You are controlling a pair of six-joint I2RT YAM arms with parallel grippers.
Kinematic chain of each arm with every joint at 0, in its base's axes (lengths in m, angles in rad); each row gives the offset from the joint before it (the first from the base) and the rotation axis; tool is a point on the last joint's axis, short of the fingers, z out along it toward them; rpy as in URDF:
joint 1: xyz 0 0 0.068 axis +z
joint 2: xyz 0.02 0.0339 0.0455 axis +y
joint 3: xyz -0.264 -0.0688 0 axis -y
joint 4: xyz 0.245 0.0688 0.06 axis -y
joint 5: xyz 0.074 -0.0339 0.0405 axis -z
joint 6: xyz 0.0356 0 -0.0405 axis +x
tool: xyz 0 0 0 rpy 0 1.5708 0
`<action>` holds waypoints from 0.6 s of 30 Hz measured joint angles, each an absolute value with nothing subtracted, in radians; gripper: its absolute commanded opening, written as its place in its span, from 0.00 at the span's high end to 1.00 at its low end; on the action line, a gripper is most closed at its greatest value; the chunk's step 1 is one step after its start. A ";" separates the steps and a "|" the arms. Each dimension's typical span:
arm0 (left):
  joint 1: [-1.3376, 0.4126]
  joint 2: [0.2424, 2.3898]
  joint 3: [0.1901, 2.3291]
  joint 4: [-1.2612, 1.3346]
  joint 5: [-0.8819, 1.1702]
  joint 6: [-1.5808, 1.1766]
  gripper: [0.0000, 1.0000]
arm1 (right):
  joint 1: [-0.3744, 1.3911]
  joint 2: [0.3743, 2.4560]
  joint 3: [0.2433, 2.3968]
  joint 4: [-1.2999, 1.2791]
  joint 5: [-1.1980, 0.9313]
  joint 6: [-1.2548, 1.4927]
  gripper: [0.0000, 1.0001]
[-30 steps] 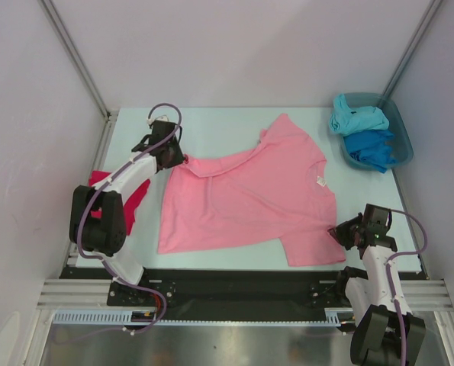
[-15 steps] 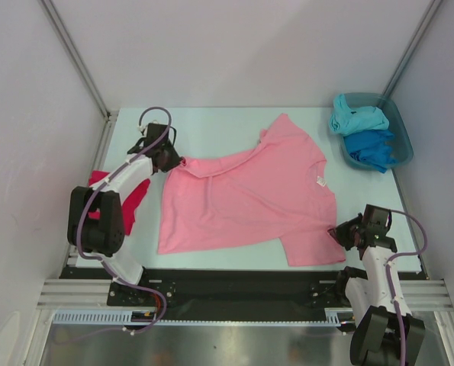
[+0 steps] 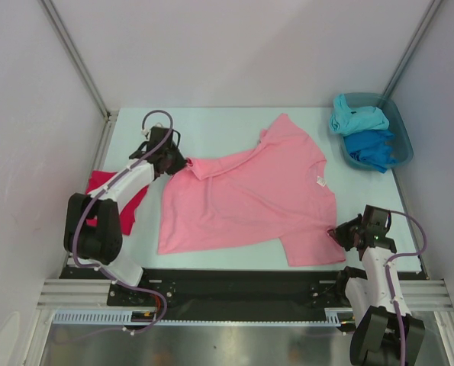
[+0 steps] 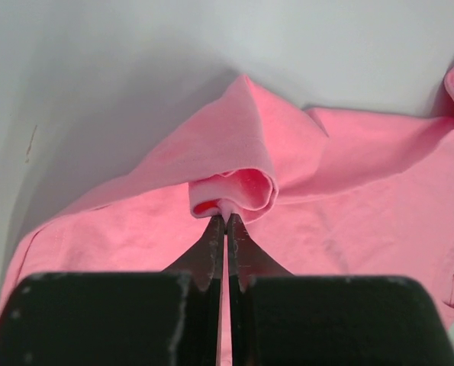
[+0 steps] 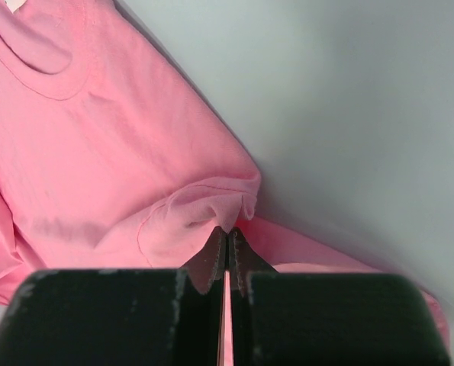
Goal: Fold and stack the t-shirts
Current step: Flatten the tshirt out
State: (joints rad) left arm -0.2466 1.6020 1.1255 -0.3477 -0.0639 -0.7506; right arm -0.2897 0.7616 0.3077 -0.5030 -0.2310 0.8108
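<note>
A light pink t-shirt (image 3: pixel 246 197) lies spread across the middle of the table, with a small white neck tag (image 3: pixel 319 181) on its right side. My left gripper (image 3: pixel 182 162) is shut on a pinched fold at the shirt's upper left corner (image 4: pixel 234 191). At the shirt's lower right edge my right gripper (image 3: pixel 335 231) is shut on a bunched fold at the shoulder. A crimson-magenta t-shirt (image 3: pixel 123 200) lies at the table's left edge under the left arm. Turquoise (image 3: pixel 356 118) and blue (image 3: pixel 373 146) t-shirts sit in the tub.
A teal plastic tub (image 3: pixel 400 130) stands at the back right corner. White walls with metal rails enclose the table on the left, back and right. Both arm bases sit along the near edge.
My left gripper has shifted slightly right and toward the near edge, drawing the pink shirt's corner with it. The right arm has not moved.
</note>
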 measured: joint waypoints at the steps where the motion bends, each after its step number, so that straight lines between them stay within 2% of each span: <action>1: -0.247 1.602 1.132 -0.352 -0.064 -0.752 1.00 | -0.290 0.762 0.308 -0.503 -0.231 0.811 1.00; 18: -0.235 1.647 1.400 -0.363 -0.019 -0.769 0.99 | -0.290 0.758 0.301 -0.503 -0.234 0.810 1.00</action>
